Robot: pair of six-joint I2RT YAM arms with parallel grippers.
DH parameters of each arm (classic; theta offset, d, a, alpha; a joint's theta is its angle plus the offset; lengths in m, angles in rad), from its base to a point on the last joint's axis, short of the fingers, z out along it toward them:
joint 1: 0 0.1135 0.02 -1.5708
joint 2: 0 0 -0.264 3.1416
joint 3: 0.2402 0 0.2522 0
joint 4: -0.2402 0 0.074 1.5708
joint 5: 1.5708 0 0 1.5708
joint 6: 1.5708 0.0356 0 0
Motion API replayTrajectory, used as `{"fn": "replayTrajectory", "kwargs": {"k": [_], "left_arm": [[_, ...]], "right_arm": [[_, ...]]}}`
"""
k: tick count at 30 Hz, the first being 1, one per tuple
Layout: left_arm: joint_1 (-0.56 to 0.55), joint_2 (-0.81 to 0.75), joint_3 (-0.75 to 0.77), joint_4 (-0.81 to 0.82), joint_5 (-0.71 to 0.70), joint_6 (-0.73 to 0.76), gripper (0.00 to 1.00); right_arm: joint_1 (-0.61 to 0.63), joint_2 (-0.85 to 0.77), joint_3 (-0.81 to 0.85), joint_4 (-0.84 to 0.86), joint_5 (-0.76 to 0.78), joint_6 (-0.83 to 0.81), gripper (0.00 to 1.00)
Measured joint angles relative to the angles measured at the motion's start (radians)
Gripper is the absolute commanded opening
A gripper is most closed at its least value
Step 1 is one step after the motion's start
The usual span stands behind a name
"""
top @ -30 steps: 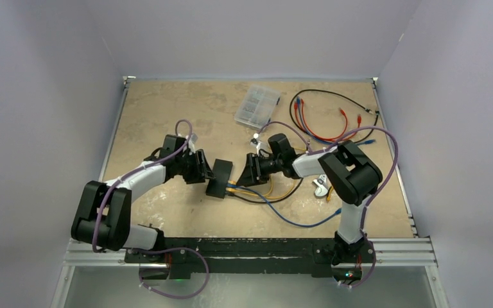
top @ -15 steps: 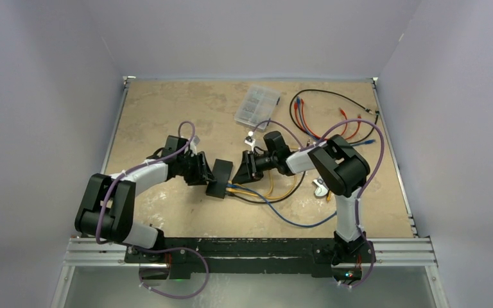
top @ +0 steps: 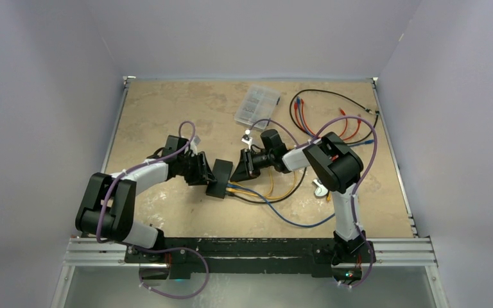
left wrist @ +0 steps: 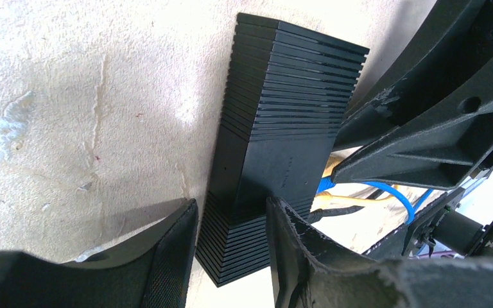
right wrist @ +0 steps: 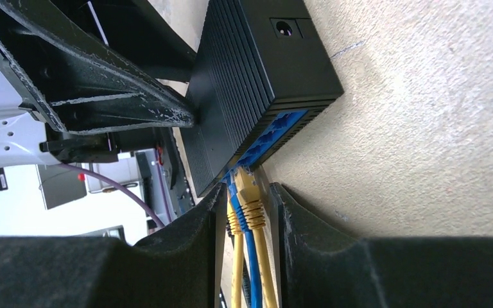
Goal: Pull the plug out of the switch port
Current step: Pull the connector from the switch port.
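Note:
The switch [top: 219, 178] is a flat black ribbed box lying mid-table. It also shows in the left wrist view [left wrist: 282, 128] and the right wrist view [right wrist: 257, 70]. My left gripper [top: 205, 172] clamps the switch's near end between its fingers [left wrist: 160, 256]. Yellow and blue plugs [right wrist: 251, 199] sit in the blue sockets along its side. My right gripper [top: 242, 171] is closing around these plugs right at the sockets, with its fingers [right wrist: 302, 237] on both sides but not yet tight. Yellow cables [top: 276, 189] and a blue cable [top: 295, 221] trail toward the right.
A clear plastic compartment case [top: 257, 106] lies at the back. A tangle of red, blue and black cables [top: 324, 119] lies at the back right. A small white and metal piece [top: 321, 187] lies beside the right arm. The table's walls stand at both sides.
My right gripper has moved left along the cables to the switch's sockets. The left gripper and the switch have stayed in place.

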Motion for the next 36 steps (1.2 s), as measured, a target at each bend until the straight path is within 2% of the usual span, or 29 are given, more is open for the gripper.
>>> {"fn": "replayTrajectory", "kwargs": {"k": [8,13,19,27,36], "left_arm": [[0.000,0.008,0.001,0.005,0.010,0.000,0.42],[0.000,0.011,0.001,0.009,0.014,0.000,0.42],[0.000,0.011,0.001,0.009,0.015,0.000,0.42],[0.000,0.011,0.001,0.008,0.014,0.000,0.42],[-0.001,-0.015,0.021,-0.048,-0.040,0.010,0.43]], "right_arm": [[0.003,0.017,0.009,0.016,-0.014,0.006,0.33],[0.005,0.036,0.024,0.024,-0.026,0.009,0.27],[0.005,0.057,0.040,0.026,-0.040,0.016,0.24],[0.004,0.063,0.051,0.019,-0.048,0.014,0.01],[0.004,0.064,0.053,0.022,-0.049,0.014,0.00]]}}
